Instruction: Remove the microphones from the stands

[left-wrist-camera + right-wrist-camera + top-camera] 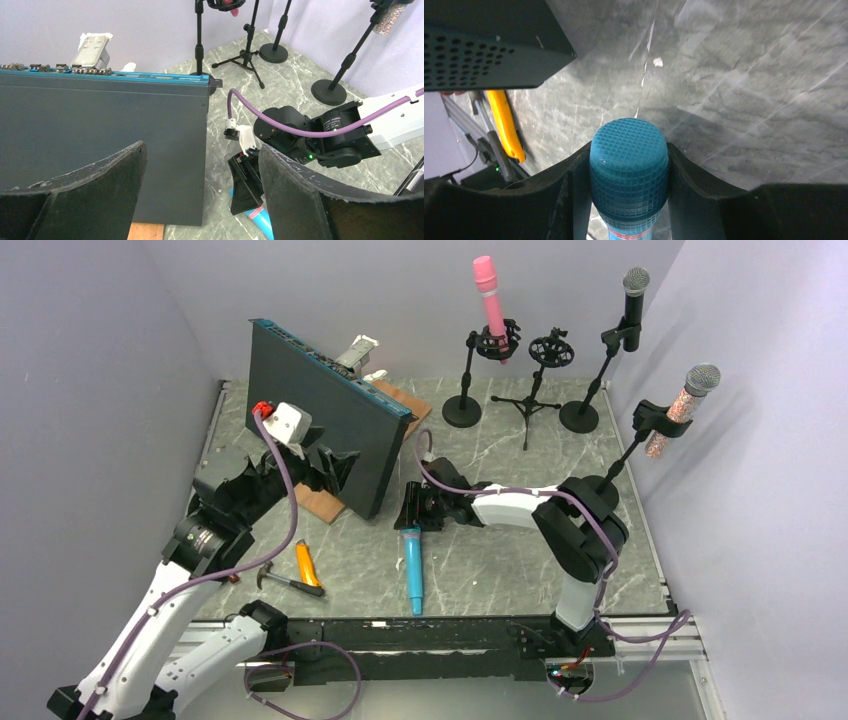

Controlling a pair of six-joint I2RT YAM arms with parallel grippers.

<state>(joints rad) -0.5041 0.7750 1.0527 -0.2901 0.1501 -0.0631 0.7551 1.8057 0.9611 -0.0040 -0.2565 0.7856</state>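
Blue microphone (413, 575) lies flat on the table (500, 565), off any stand, near the front edge. On the left, the left gripper (200, 150) gapes wide and empty beside the black box (330, 420). In the middle, the right gripper (628, 150) pinches the microphone's mesh head from both sides. The microphone looks rigid, light and apt to roll. The rounded grille may slip, so the handle just below it seems the surer hold.

No legible text, motor label (336, 121) (tiny print) unreadable
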